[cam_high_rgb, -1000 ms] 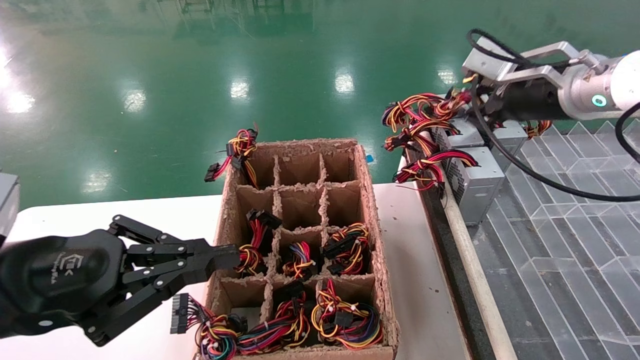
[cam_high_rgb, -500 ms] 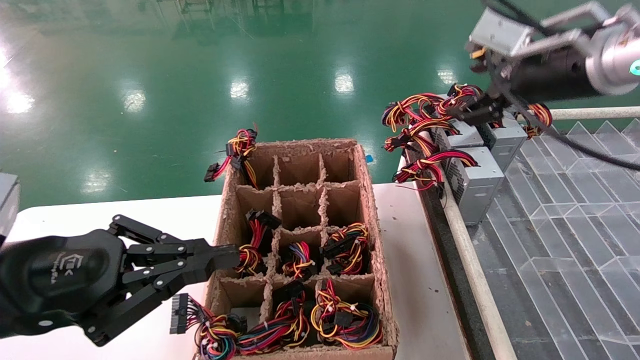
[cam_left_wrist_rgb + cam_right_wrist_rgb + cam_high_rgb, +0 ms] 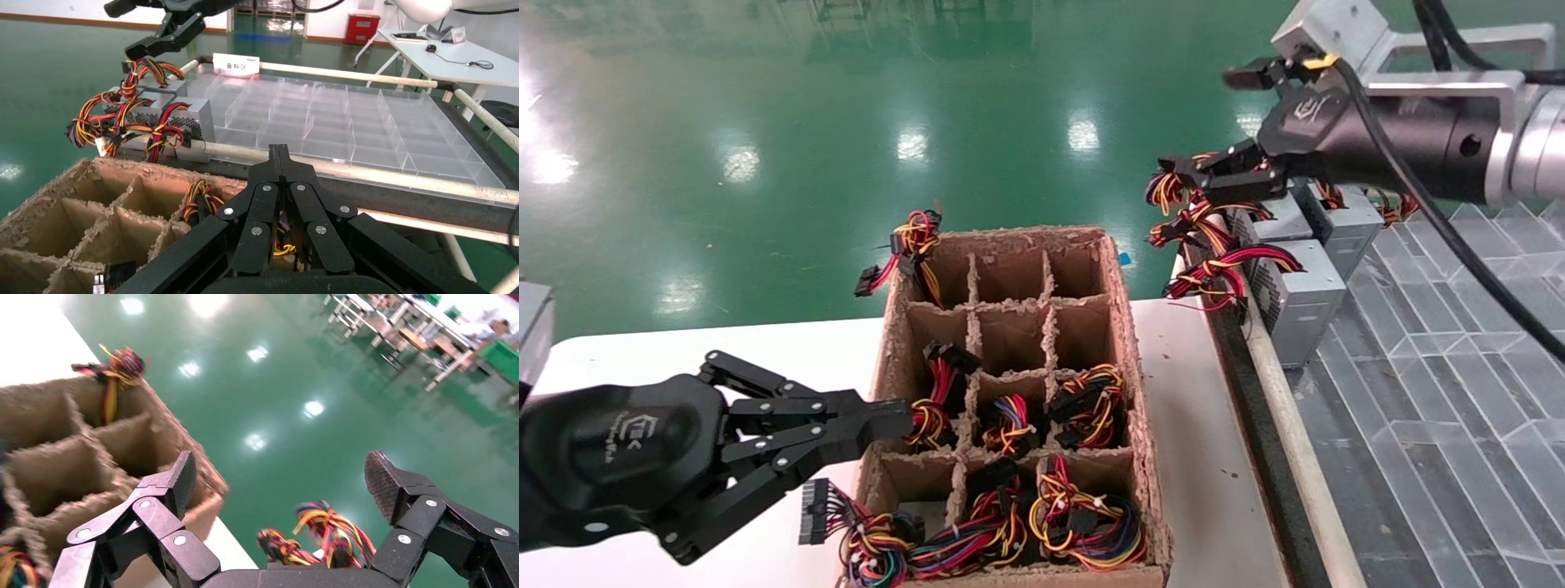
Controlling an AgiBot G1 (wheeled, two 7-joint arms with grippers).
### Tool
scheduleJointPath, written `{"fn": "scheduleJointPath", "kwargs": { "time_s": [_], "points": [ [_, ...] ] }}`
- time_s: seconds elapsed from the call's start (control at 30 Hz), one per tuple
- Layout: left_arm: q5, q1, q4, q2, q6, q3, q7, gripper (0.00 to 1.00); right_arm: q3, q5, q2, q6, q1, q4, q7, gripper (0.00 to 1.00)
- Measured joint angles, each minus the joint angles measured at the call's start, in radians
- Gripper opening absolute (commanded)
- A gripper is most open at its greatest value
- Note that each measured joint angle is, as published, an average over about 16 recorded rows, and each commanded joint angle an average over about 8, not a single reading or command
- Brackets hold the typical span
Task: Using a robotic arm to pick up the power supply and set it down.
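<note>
Silver-grey power supplies [image 3: 1297, 296] [image 3: 183, 116] stand together at the corner of the clear tray, their red, yellow and black wires [image 3: 1214, 273] [image 3: 327, 533] hanging over the edge. My right gripper [image 3: 1220, 124] [image 3: 281, 478] hovers above and just left of them, open, with nothing between its fingers [image 3: 384, 478]. Its white arm with the silver bracket reaches in from the upper right. My left gripper [image 3: 903, 415] [image 3: 279, 152] is shut and empty, its tip above the left wall of the cardboard box.
A brown cardboard divider box [image 3: 1125, 327] [image 3: 55, 196] sits on the white table [image 3: 682, 351]; its near cells hold wire bundles [image 3: 1083, 514], its far cells are bare but for a bundle hanging into the far left one. A clear partitioned tray [image 3: 1442, 367] [image 3: 343, 122] fills the right side, behind a pale rail [image 3: 1287, 425].
The right arm has lifted off the power supplies and swung left, its gripper now pointing left and open above them. The supplies stay put. The left arm has not moved.
</note>
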Motion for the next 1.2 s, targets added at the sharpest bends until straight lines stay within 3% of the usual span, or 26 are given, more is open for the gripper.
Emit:
{"fn": "scheduleJointPath", "kwargs": {
  "time_s": [1.2],
  "points": [
    [0.000, 0.000, 0.000, 0.000, 0.000, 0.000, 0.000, 0.00, 0.221, 0.586, 0.108, -0.271, -0.450, 0.046, -0.240, 1.00]
  ]
}}
